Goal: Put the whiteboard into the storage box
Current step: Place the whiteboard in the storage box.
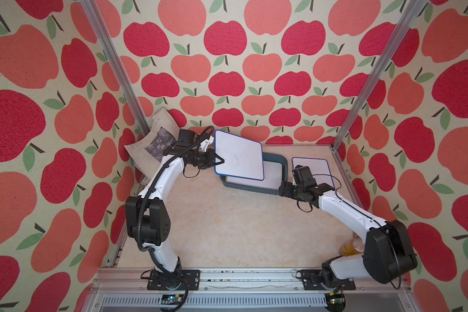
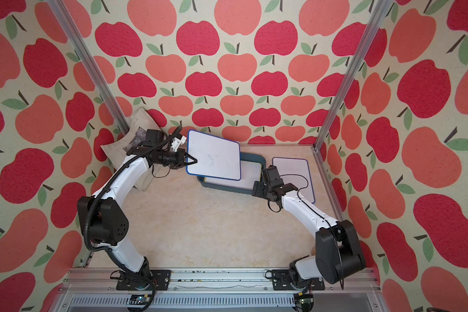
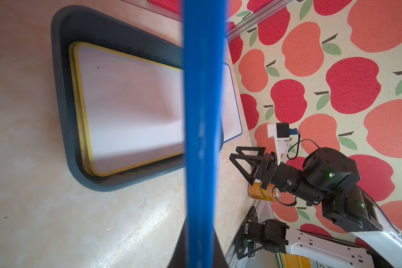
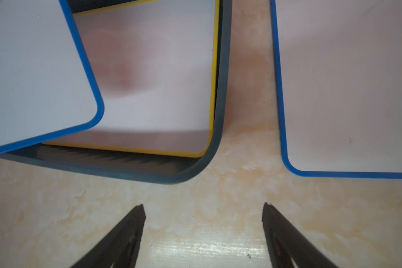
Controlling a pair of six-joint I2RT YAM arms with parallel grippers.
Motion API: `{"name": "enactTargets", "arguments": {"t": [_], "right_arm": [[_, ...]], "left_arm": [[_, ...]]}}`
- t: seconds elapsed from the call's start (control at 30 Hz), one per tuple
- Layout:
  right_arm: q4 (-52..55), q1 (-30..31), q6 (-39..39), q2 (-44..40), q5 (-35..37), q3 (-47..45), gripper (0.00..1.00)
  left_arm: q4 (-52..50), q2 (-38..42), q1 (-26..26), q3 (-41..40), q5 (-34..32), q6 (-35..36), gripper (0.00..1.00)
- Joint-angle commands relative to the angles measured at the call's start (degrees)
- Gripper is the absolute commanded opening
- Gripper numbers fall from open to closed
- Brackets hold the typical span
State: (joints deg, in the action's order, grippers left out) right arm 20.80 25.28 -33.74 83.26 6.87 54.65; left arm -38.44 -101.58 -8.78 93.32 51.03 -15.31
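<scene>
Left gripper (image 1: pixel 220 161) clamps a whiteboard (image 1: pixel 241 154), box (image 1: pixel 284 173) beneath; right gripper (image 4: pixel 204 208) gapes empty beside box; can (image 3: pixel 262 191) lettering unreadable.

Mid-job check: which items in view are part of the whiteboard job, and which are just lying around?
Job: held whiteboard, in the shut left gripper; storage box; yellow-framed whiteboard already in it; second blue-framed whiteboard on the table; open right gripper.
Lying about: beige tote bag; orange can.
</scene>
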Motion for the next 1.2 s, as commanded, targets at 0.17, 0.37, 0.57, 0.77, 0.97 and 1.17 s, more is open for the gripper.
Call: {"name": "enactTargets", "arguments": {"t": [0.17, 0.37, 0.57, 0.77, 0.97, 1.17], "right_arm": [[-3.9, -1.9, -3.9, 9.4, -1.3, 6.2, 0.76], [-2.9, -1.9, -2.7, 15.2, -4.1, 9.5, 0.52], [0.6, -1.9, 1.3, 17.1, -4.9, 11.6, 0.37], [2.2, -1.9, 5.4, 17.2, -5.7, 12.4, 0.26], [0.8, -1.7, 8.4, 15.1, -6.1, 10.5, 0.25], [-0.6, -1.2, 12.1, 14.4, -6.3, 9.4, 0.22]], "left_arm": [[2.2, -4.8, 2.0, 5.6, 7.7, 2.6, 0.0], [2.7, -7.4, 3.4, 5.0, 9.2, 1.4, 0.0], [3.7, -5.9, 4.1, 1.1, 9.5, 1.2, 0.0], [3.4, -3.2, 4.3, -2.1, 9.6, 1.3, 0.0], [3.7, 0.6, 4.7, -6.2, 9.4, 1.2, 0.0], [3.7, 3.7, 4.7, -9.3, 9.6, 0.8, 0.0]]}}
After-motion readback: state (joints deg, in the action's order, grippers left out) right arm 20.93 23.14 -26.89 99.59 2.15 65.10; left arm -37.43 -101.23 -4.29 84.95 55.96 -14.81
